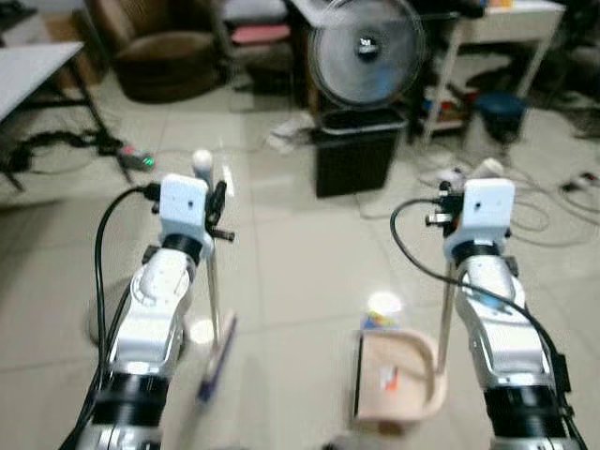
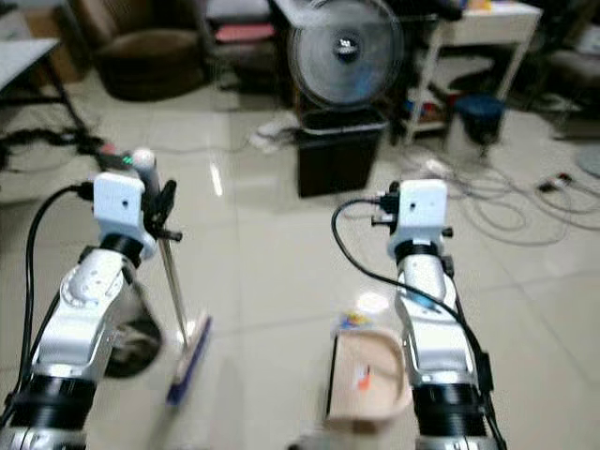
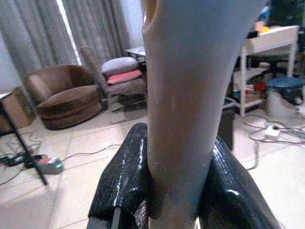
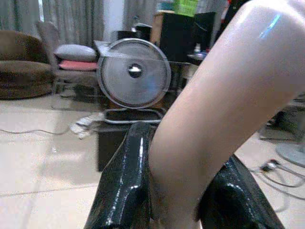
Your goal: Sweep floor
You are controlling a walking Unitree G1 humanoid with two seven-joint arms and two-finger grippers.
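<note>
Gripping broom [image 1: 216, 347] w/ left pincer [image 1: 218, 208], right pincer [image 1: 448, 208] on dustpan [image 1: 398, 375] (both upright)

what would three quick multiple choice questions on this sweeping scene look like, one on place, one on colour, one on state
1. Where does the dustpan lie?
A. on the floor by the right arm
B. on the white desk
C. on the armchair

2. What colour is the bin in front of the fan?
A. white
B. black
C. red

3. What is the left gripper doing?
A. hanging open
B. shut on the broom handle
C. pressing the fan

Answers: 1 A, it sits on the tiles beside that arm. 2 B, its body is black. 3 B, both fingers clamp the pole in the left wrist view.
</note>
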